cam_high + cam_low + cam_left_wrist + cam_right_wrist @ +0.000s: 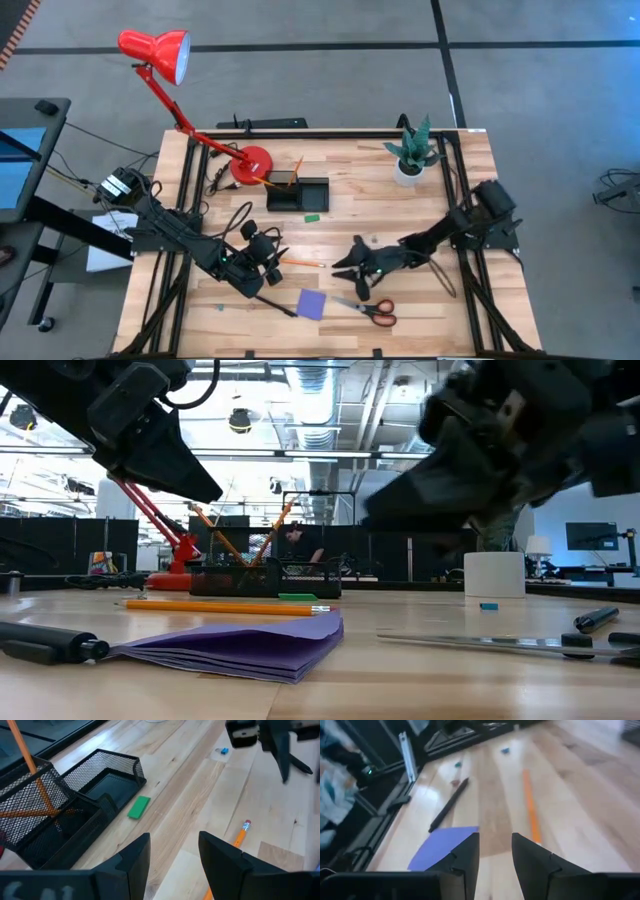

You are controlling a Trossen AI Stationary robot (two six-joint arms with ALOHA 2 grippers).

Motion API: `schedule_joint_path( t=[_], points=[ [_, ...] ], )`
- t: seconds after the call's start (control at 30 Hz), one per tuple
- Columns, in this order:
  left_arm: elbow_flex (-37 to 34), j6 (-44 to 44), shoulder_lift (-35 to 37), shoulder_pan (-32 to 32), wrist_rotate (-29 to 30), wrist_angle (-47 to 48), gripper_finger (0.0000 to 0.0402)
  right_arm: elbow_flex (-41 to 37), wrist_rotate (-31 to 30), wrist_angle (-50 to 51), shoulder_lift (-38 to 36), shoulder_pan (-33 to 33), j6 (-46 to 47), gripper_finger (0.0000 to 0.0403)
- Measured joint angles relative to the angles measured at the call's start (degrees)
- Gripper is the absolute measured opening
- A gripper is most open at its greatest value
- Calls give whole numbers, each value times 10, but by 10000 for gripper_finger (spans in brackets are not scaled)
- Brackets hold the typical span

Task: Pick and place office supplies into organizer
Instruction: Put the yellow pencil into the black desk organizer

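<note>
Between picks: the left gripper [172, 857] and right gripper [495, 852] hover over the wooden table [440, 200], jaws parted and empty. The orange pencil [301, 261] lies between them; the black mesh organizer [298, 193], near the lamp, already holds two pencils. Next, one gripper must descend and close on the pencil.

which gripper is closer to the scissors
Right. The right gripper hovers just above the red-handled scissors, toward the organizer side; the left gripper sits farther off, beyond the purple notepad.

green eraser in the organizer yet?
Out. The small green eraser lies flat on the wooden table, just outside the black mesh organizer's low tray.
</note>
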State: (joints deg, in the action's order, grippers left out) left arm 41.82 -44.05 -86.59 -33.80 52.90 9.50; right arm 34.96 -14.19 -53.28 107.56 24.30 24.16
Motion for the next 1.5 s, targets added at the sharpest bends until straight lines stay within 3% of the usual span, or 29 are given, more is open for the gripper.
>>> schedule_joint_path(
  t=[0.43, 0.67, 0.9, 1.23, 1.5],
  points=[
    [0, 3, 0, 0, 0, 1, 160, 72, 8, 44, 94, -33, -46, 116],
    [0, 7, 0, 0, -1, 2, 160, 93, 5, 48, 85, -33, -163, 176],
    [0, 8, 0, 0, -5, 1, 160, 99, 2, 127, 90, -34, -145, 226],
    [0, 8, 0, 0, -5, 1, 160, 99, -29, 148, 95, -38, -123, 218],
    [0, 12, 0, 0, -5, 0, 160, 117, -53, 44, 172, -37, -105, 204]
  ],
)
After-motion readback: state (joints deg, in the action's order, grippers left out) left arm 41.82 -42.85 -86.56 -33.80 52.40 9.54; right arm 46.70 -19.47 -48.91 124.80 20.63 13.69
